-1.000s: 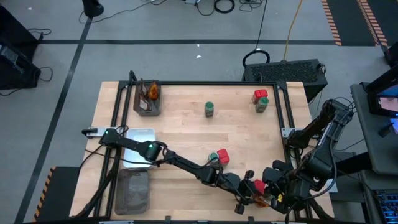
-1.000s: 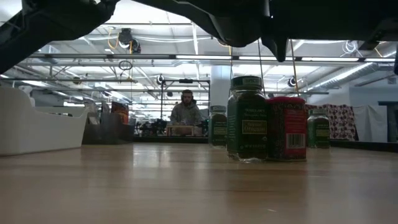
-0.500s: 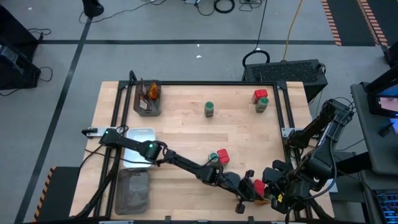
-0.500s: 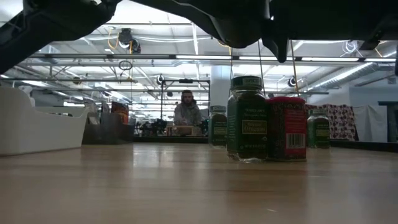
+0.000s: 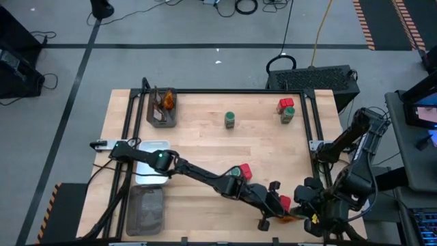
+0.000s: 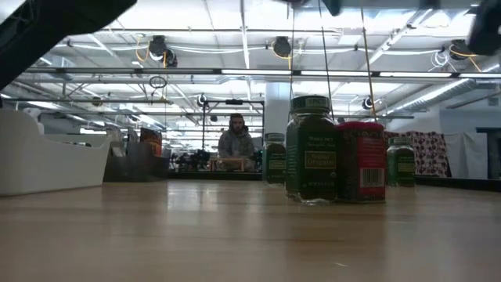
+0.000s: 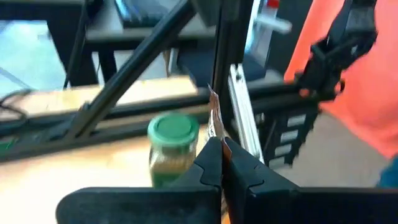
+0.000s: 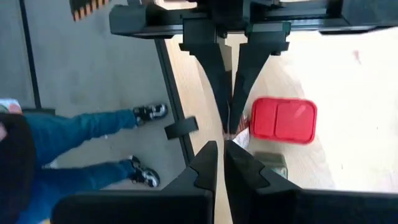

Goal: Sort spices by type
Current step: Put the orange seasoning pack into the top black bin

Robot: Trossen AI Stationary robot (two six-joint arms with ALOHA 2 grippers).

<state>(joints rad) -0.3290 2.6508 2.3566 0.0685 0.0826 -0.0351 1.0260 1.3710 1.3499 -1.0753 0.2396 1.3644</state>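
- Your left gripper (image 5: pixel 285 213) is stretched across to the near right corner of the table (image 5: pixel 205 137); its fingers are pressed together on the edge of a thin brown-orange sachet (image 7: pixel 215 124), seen best in the left wrist view.
- Your right gripper (image 5: pixel 300 205) sits at the same corner, nose to nose with the left one, its fingers (image 8: pixel 208 168) closed. You cannot tell whether they have hold of anything.
- In the right wrist view a red box (image 8: pixel 283 119) lies on the wood just beside the left gripper's fingertips (image 8: pixel 231 118).
- A green-lidded jar (image 7: pixel 172 148) stands just behind the sachet in the left wrist view.
- Near the middle of the front half of the table a jar (image 5: pixel 234 171) and a red packet (image 5: pixel 245 171) stand touching side by side; the low view shows them upright.
- At the far right corner another red packet (image 5: pixel 283 104) and jar (image 5: pixel 288 114) stand close together, and a lone jar (image 5: pixel 230 120) stands at the far middle.
- A dark tray (image 5: pixel 162 119) at the far left holds brown-orange sachets (image 5: pixel 166 100). A white tray (image 5: pixel 145 154) and a grey tray (image 5: pixel 146 212) lie at the left edge.
- A person (image 6: pixel 236 142) sits in the room beyond the table, and a person's legs (image 8: pixel 99 146) show on the floor in the right wrist view.
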